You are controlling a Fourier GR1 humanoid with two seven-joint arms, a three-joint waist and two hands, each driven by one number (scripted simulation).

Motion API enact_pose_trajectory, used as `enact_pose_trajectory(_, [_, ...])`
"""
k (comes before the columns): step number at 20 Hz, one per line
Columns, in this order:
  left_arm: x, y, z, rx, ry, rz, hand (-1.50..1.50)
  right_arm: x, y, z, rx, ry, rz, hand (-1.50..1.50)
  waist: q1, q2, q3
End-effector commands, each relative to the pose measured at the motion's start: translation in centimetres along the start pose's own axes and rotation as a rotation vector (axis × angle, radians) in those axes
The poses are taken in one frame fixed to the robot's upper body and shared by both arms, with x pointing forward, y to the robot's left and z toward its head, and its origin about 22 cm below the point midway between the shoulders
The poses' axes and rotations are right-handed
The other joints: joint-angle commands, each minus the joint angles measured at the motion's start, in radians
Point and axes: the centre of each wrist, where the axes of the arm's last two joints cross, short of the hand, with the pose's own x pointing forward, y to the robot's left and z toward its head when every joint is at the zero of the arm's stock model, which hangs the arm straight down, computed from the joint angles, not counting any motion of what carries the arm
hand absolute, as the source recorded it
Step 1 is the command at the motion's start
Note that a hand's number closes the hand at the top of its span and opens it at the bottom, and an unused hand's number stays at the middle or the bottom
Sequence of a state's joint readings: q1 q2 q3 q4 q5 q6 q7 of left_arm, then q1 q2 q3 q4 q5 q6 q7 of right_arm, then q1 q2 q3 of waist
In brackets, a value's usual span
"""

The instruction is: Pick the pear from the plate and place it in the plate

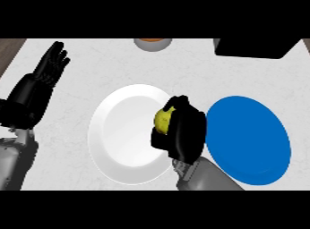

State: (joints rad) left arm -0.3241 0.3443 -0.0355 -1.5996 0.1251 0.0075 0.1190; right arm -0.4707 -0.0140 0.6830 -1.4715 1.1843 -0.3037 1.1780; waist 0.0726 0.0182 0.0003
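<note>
White counter (71, 89) carries a white plate (121, 134) with a blue plate (250, 143) just to its right. Over the white plate's right rim, the right hand (181, 132) curls round the pear (163, 120); the blue plate lies directly rightward. Far left of the white plate, the left hand (42, 80) rests open.

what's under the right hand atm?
The right hand is curled round the yellow pear, over the white plate's right edge. Most of the pear and the plate rim beneath are hidden by the hand.
</note>
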Motion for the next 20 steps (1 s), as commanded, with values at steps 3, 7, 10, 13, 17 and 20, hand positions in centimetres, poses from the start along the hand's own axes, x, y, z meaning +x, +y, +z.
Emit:
enact_pose_trajectory(3, [-0.4, -0.5, -0.4, -0.015, -0.002, 0.025, 0.00, 0.4, 1.3, -3.2, 0.016, 0.262, -0.177, -1.50, 0.016, 0.008, 0.001])
enact_pose_trajectory(7, [0.3, -1.1, -1.2, -0.018, 0.002, 0.012, 0.00, 1.1, 1.9, -4.0, 0.001, 0.196, -0.294, -1.50, 0.023, 0.006, 0.003])
enact_pose_trajectory(10, [-0.7, -1.0, -1.2, -0.014, -0.001, -0.001, 0.00, 2.1, 1.6, -4.7, -0.074, 0.141, -0.372, -1.50, 0.012, 0.004, 0.001])
enact_pose_trajectory(13, [-0.4, -0.2, -1.1, -0.015, 0.004, -0.001, 0.00, 1.8, 1.7, -5.5, -0.163, 0.150, -0.477, -1.50, 0.016, -0.001, 0.001])
enact_pose_trajectory(17, [-1.4, -0.1, -0.3, -0.004, 0.030, -0.011, 0.00, 2.2, 1.4, -5.3, -0.196, 0.153, -0.638, -1.50, 0.007, -0.007, 0.001])
enact_pose_trajectory(20, [-0.6, 0.4, -1.1, 0.036, 0.007, -0.013, 0.00, 1.8, 1.5, -5.0, -0.240, 0.157, -0.700, -1.50, -0.038, -0.015, 0.000])
